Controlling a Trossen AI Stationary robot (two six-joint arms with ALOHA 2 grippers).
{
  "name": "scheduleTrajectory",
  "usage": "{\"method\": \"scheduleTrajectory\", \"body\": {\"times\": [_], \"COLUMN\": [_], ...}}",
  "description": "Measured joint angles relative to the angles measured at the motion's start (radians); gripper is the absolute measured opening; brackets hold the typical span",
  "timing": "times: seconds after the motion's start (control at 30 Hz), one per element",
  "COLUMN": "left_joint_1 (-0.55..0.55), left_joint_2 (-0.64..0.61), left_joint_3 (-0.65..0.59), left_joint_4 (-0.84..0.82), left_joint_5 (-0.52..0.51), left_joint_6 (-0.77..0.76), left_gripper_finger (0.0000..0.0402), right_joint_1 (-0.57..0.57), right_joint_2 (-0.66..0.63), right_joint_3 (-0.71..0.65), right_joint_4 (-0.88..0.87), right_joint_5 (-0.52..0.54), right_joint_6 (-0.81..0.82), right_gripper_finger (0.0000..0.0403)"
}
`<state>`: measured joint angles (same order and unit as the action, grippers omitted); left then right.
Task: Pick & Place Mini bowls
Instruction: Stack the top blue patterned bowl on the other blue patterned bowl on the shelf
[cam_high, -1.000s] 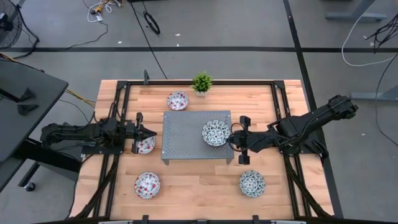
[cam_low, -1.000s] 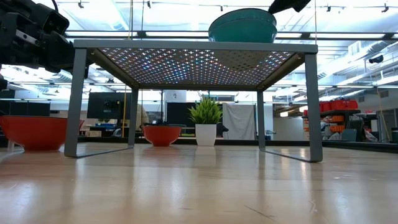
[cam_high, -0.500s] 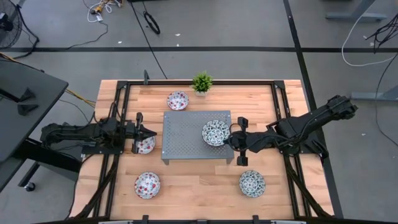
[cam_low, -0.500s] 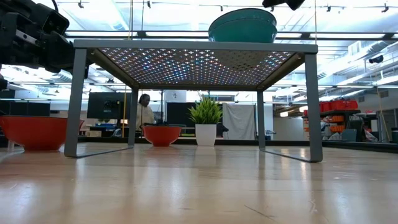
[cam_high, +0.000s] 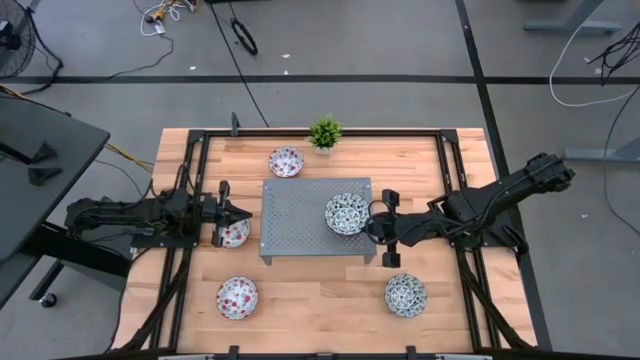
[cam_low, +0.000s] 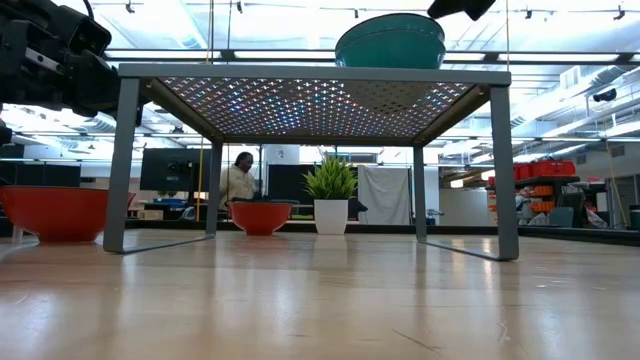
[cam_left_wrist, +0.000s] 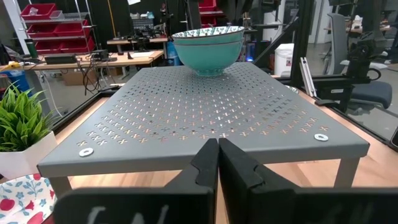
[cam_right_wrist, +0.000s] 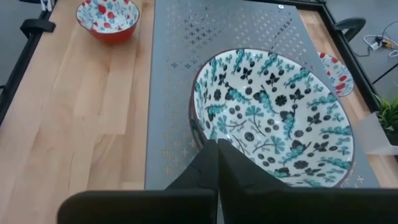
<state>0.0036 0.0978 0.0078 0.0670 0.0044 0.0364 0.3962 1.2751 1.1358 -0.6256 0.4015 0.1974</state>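
While my right gripper (cam_high: 372, 226) is hovering with fingers pressed together, empty, at the blue-patterned bowl's (cam_high: 346, 213) right rim, that bowl is sitting on the grey rack (cam_high: 290, 222) at frame centre; my left gripper (cam_high: 243, 212) is waiting, nearly closed, holding nothing, left of the rack.

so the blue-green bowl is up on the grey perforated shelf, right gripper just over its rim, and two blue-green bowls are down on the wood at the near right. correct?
Nearly. The blue-green bowl is on the grey shelf, with the right gripper at its rim, fingers shut. But the high view shows only one blue-green bowl on the wood at the near right, not two.
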Motion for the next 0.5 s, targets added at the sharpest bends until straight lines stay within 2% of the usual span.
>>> {"method": "scheduleTrajectory", "body": {"times": [0.5], "left_joint_1": [0.000], "left_joint_2": [0.000], "left_joint_3": [0.000], "left_joint_4": [0.000], "left_joint_5": [0.000], "left_joint_6": [0.000], "left_gripper_finger": [0.0018], "right_joint_1": [0.000], "right_joint_2": [0.006], "right_joint_3": [0.000], "right_joint_4": [0.003], "right_joint_5": [0.017], "right_joint_6": [-0.023], "right_gripper_finger": [0.0000]}}
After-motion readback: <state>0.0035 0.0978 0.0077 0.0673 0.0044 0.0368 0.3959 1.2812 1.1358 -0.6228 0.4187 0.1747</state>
